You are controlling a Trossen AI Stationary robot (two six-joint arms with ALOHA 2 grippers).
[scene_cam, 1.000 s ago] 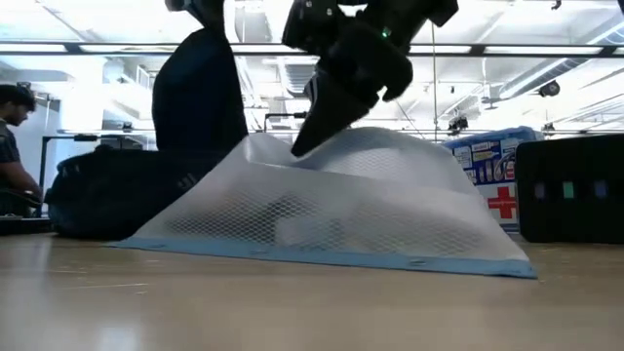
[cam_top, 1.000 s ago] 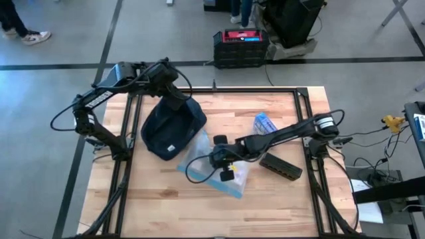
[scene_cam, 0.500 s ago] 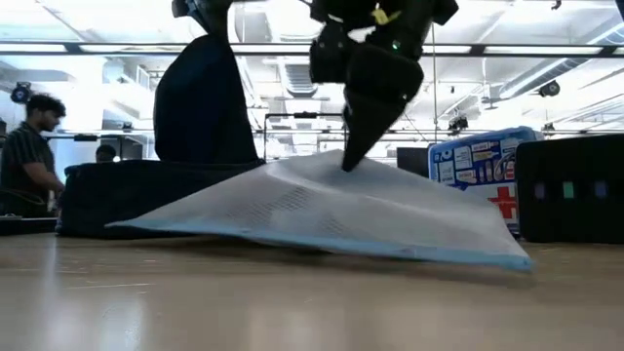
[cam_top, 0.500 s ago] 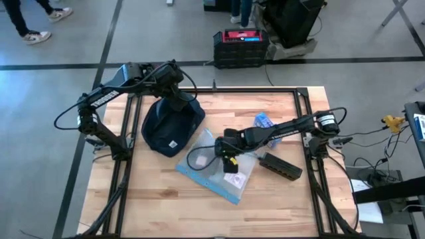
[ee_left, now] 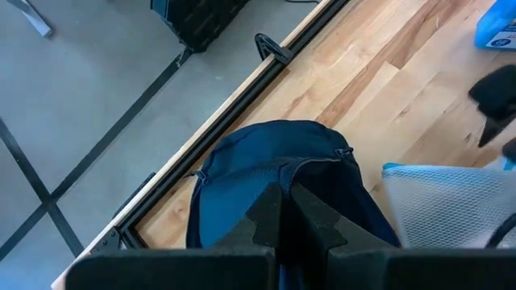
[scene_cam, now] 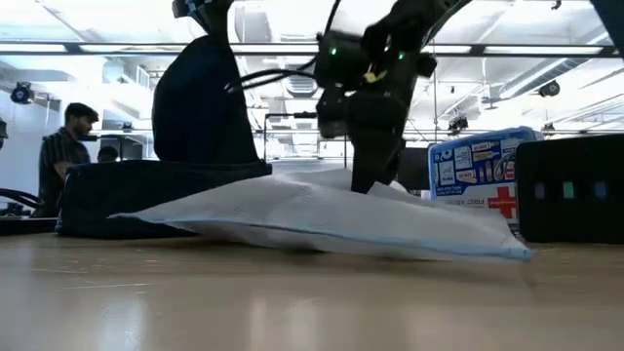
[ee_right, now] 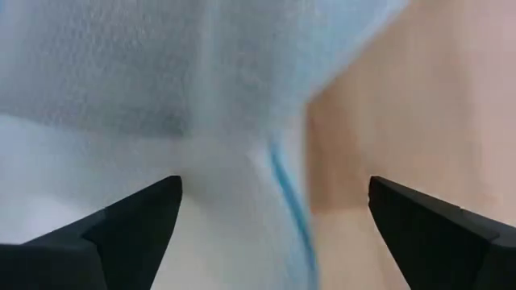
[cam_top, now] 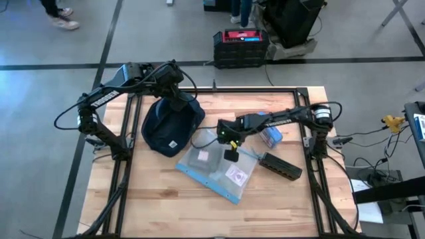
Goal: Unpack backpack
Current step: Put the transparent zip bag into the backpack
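- Two dark arms work over the pale wooden tabletop [cam_top: 279,199]; the high and low views each show both together.
- Toward ten o'clock of the tabletop lies the dark navy-blue soft fabric backpack [cam_top: 171,126], its small pale logo facing up.
- At the backpack's twelve o'clock edge, the left gripper [ee_left: 285,211] has its jaws together, pinching the navy fabric; the left wrist view shows this pinch, and the low view shows the fabric lifted into a tall peak.
- Near the tabletop's centre, the right gripper [cam_top: 230,143] hangs with jaws wide apart above the clear plastic zip bag with a blue edge [cam_top: 219,169], holding nothing; only its wrist view shows both fingers spread over the bag.
- At three o'clock from the bag lie a blue-and-white first-aid pack [scene_cam: 476,168] and a flat black box [cam_top: 280,166].
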